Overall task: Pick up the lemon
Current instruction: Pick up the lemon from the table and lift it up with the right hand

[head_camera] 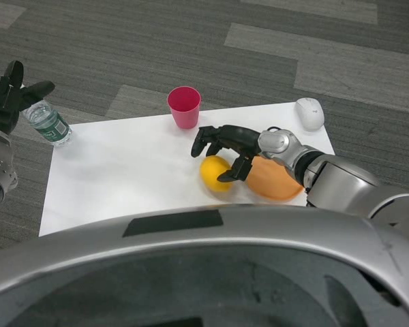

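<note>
Reaching in from 3 o'clock in the head view, right robot hand (226,151) sits over the lemon (215,172), fingers curled down across the fruit's top and right side, thumb low against its right edge. Contact looks likely but a firm hold cannot be confirmed; lemon appears to rest on the white worktop (123,177). Lemon lies near worktop centre, slightly toward 5 o'clock. Orange rounded object (273,180) sits just beside the lemon at its 3 o'clock, partly under the right wrist; cannot tell whether the two touch. Pink cup (184,107) stands upright near the far worktop edge, at 11 o'clock from the lemon, apart from the hand. White computer mouse (309,113) at the far right corner, about 2 o'clock. Clear water bottle (48,124) with green label stands upright at the far left corner, 10 o'clock. Left robot hand (10,95) raised off the left edge near the bottle, fingers spread wide, holding nothing. Grey striped carpet (293,48) beyond.
</note>
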Available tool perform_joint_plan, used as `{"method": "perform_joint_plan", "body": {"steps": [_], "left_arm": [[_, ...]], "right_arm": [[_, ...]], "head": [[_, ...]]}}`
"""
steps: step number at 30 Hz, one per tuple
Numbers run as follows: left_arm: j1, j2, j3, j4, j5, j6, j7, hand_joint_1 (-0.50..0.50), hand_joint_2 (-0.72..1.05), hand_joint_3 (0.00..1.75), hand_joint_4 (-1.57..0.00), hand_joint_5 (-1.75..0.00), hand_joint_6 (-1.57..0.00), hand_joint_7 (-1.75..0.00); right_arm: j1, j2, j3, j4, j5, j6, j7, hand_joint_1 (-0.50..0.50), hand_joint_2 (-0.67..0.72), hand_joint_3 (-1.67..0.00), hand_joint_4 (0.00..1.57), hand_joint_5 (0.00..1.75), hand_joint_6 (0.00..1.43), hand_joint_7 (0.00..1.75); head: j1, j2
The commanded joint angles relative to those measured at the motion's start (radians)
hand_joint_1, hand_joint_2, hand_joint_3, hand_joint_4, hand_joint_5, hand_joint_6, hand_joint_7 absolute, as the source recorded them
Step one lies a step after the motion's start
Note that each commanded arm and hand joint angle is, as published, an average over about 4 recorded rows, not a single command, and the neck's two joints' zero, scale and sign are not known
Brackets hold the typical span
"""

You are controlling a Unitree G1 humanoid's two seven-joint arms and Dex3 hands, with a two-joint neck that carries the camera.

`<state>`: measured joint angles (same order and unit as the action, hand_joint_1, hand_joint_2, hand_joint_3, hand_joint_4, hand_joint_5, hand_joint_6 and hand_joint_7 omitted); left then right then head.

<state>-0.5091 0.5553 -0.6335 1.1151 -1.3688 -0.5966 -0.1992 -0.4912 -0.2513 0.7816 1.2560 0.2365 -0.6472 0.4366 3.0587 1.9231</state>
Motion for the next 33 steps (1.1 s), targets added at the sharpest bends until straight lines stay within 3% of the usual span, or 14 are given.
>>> {"method": "perform_joint_plan", "body": {"steps": [1, 6, 8, 11, 18, 22, 27, 30, 33], "left_arm": [[0.003, 0.008, 0.009, -0.006, -0.006, 0.003, 0.001, 0.5, 0.96, 0.09, 0.0, 0.0, 0.0, 0.0], [0.003, 0.008, 0.01, -0.006, -0.006, 0.003, 0.001, 0.5, 0.96, 0.09, 0.0, 0.0, 0.0, 0.0], [0.003, 0.008, 0.011, -0.006, -0.006, 0.003, 0.001, 0.5, 0.96, 0.09, 0.0, 0.0, 0.0, 0.0], [0.003, 0.008, 0.012, -0.006, -0.005, 0.003, 0.001, 0.5, 0.96, 0.09, 0.0, 0.0, 0.0, 0.0], [0.003, 0.008, 0.015, -0.006, -0.005, 0.003, 0.001, 0.5, 0.96, 0.09, 0.0, 0.0, 0.0, 0.0], [0.003, 0.008, 0.015, -0.006, -0.006, 0.003, 0.001, 0.5, 0.96, 0.09, 0.0, 0.0, 0.0, 0.0], [0.003, 0.008, 0.016, -0.006, -0.005, 0.003, 0.001, 0.5, 0.96, 0.07, 0.0, 0.0, 0.0, 0.0], [0.003, 0.008, 0.017, -0.006, -0.006, 0.003, 0.001, 0.5, 0.96, 0.09, 0.0, 0.0, 0.0, 0.0], [0.003, 0.008, 0.017, -0.006, -0.006, 0.003, 0.001, 0.5, 0.96, 0.07, 0.0, 0.0, 0.0, 0.0]], "right_arm": [[-0.001, -0.013, -0.015, -0.001, -0.003, 0.008, 0.001, 0.15, -0.54, -1.47, 0.0, 1.65, 0.03, 1.12], [0.003, -0.016, -0.027, -0.001, -0.002, 0.008, 0.001, 0.19, -0.48, -0.87, 0.0, 1.65, 0.0, 1.05], [0.004, -0.016, -0.031, -0.001, -0.002, 0.008, 0.001, 0.23, -0.27, -0.58, 0.0, 1.65, 0.0, 1.05], [0.004, -0.017, -0.033, -0.001, -0.001, 0.008, 0.001, 0.27, -0.07, -0.36, 0.0, 1.65, 0.0, 1.01], [0.005, -0.017, -0.033, -0.003, 0.001, 0.008, 0.001, 0.29, 0.09, -0.24, 0.0, 1.65, 0.0, 0.98], [0.005, -0.017, -0.033, -0.001, 0.001, 0.009, 0.001, 0.29, 0.11, -0.24, 0.0, 1.65, 0.0, 0.98], [0.006, -0.016, -0.031, -0.001, 0.0, 0.009, 0.001, 0.3, 0.31, -0.16, 0.0, 1.65, 0.0, 0.98], [0.006, -0.015, -0.022, -0.001, -0.029, 0.01, 0.001, 0.29, 0.17, -0.16, 0.0, 1.65, 0.0, 0.89], [0.005, -0.014, -0.019, -0.001, -0.065, 0.012, 0.001, 0.25, -0.03, -0.26, 0.0, 1.6, 0.0, 0.65]], "head": [[0.001, 0.001], [0.0, 0.001], [-0.001, 0.002], [-0.002, 0.002], [-0.002, 0.003], [-0.003, 0.004], [-0.004, 0.002], [-0.005, 0.002], [-0.009, 0.001]]}}
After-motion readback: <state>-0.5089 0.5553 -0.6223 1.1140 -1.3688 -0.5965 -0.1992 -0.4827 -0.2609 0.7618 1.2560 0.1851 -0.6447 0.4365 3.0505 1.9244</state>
